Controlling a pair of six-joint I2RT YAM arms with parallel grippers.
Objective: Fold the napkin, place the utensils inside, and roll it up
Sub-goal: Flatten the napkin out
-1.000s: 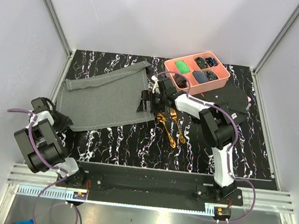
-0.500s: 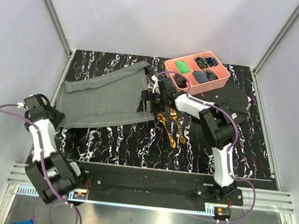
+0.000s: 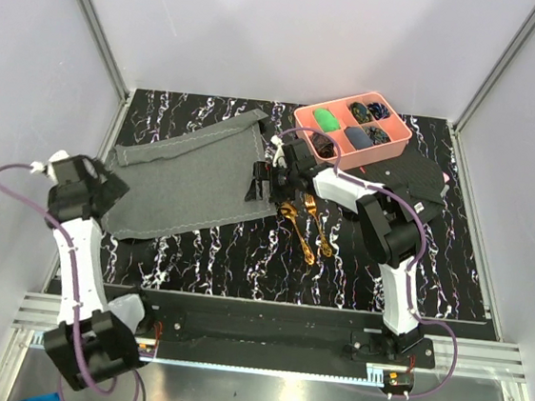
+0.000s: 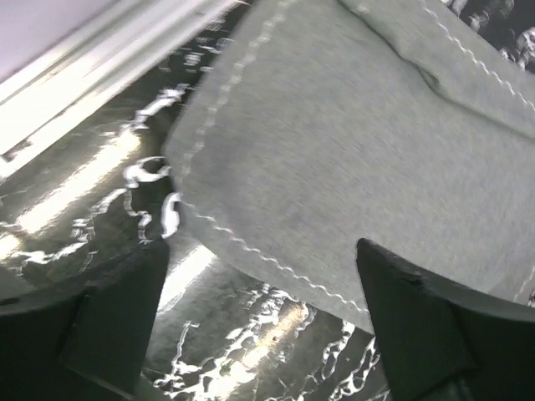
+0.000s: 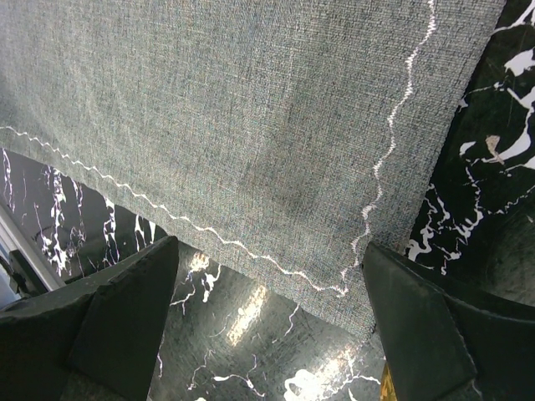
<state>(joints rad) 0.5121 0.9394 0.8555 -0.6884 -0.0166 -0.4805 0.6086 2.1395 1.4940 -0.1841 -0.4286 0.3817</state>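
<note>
Jaws wide over napkin [image 4: 334, 167] corners

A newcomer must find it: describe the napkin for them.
On the black marbled table, look at the left half. The napkin lies spread there. It is grey with pale stitching, unlike the black cloth beside the pink tray.

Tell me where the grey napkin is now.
In the top view, the napkin lies on the left half of the table, its right edge below the right end effector, left of the gold utensils.
</note>
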